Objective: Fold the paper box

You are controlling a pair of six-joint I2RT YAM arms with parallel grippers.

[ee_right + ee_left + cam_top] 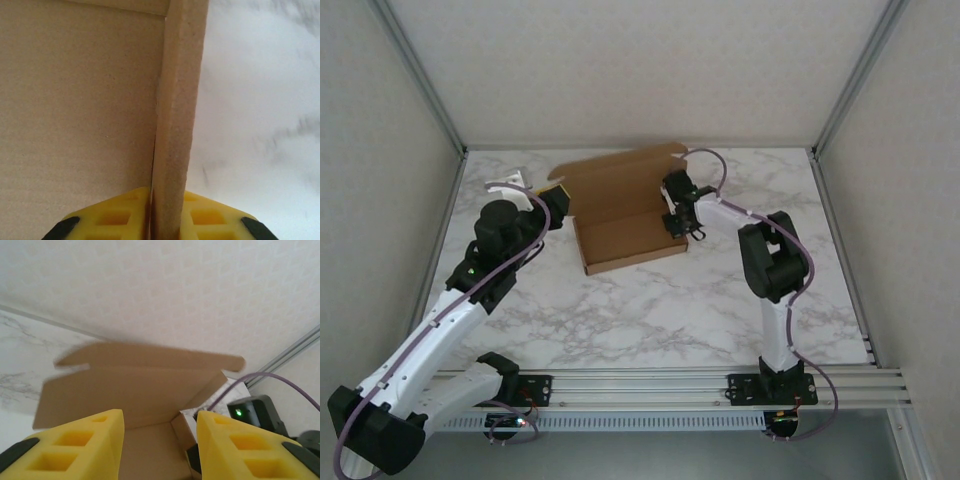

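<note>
**Paper box, part-folded, described from the near edge outward.** Two arms rise from the near edge of the marble worktop [650, 310] and reach toward its far edge. The paper box [625, 225] sits there, about midway between the left and right edges. It is a shallow brown tray with its walls up and its lid [620, 168] open, raised on the far side.

**Right claw** [167, 202]: pressed together on the right side wall [177, 115] of the box, with one yellow pad [117, 217] inside the tray and the other outside.

**Left claw** [159, 422]: spread, at the left end of the box and facing across the tray toward the lid. Nothing is seen clamped between its pads.

**Handling, as judged:**
- The box is light, thin card, stiff across a panel but ready to bend at its creases.
- It will probably slide on the smooth worktop unless one claw steadies it.
- A hard pinch could dent or crumple a wall.

**Where to hold, as judged:**
- The top edges of the walls look like good holds, taken near a corner where the card looks doubled and firmest.
- The free long edge of the lid is another, taken near its middle so that the lid swings down evenly on its hinge crease.
</note>
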